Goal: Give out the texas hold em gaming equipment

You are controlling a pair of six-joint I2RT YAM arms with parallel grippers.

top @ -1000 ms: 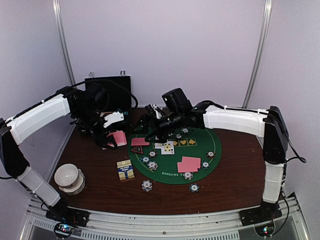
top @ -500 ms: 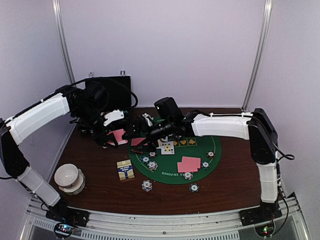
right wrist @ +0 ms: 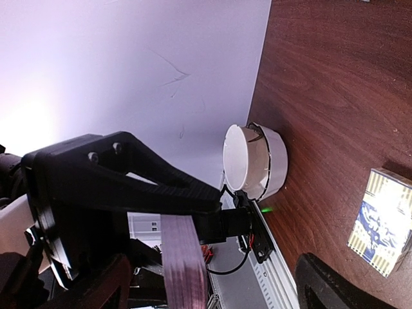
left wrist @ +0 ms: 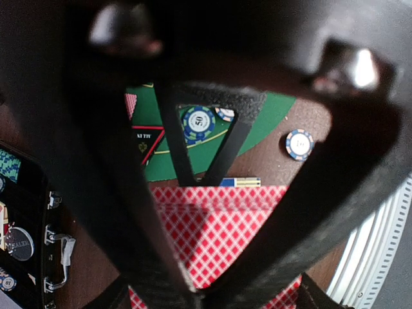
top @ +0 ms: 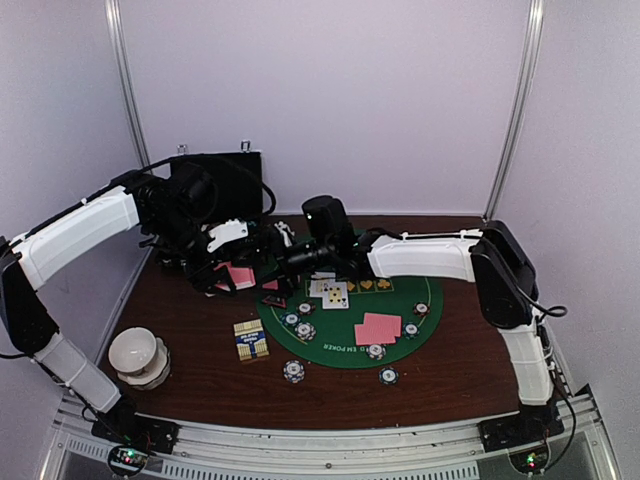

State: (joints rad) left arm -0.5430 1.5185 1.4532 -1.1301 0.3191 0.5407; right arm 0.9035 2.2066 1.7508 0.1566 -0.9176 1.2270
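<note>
My left gripper [top: 228, 268] is shut on a deck of pink-backed cards [top: 240, 275], held above the table's left side. In the left wrist view the red-checked card back [left wrist: 219, 232] fills the space between the fingers. My right gripper [top: 268, 258] reaches across from the right and stands open beside that deck. In the right wrist view the deck's edge [right wrist: 183, 264] lies between my wide-apart fingers [right wrist: 347, 286], not touching them. Face-up cards [top: 335, 293], two pink-backed cards [top: 377, 327], a red triangle marker [top: 274, 299] and several chips [top: 305, 330] lie on the green mat [top: 430, 290].
A black case [top: 215, 185] stands open at the back left. A white bowl [top: 138, 357] sits near the front left edge. A blue-and-yellow card box [top: 250, 340] lies left of the mat. Two chips [top: 293, 371] lie on bare wood in front of the mat.
My right arm has swung left across the mat until its open gripper reached the deck held by the left gripper. The left arm and its deck have stayed still.
</note>
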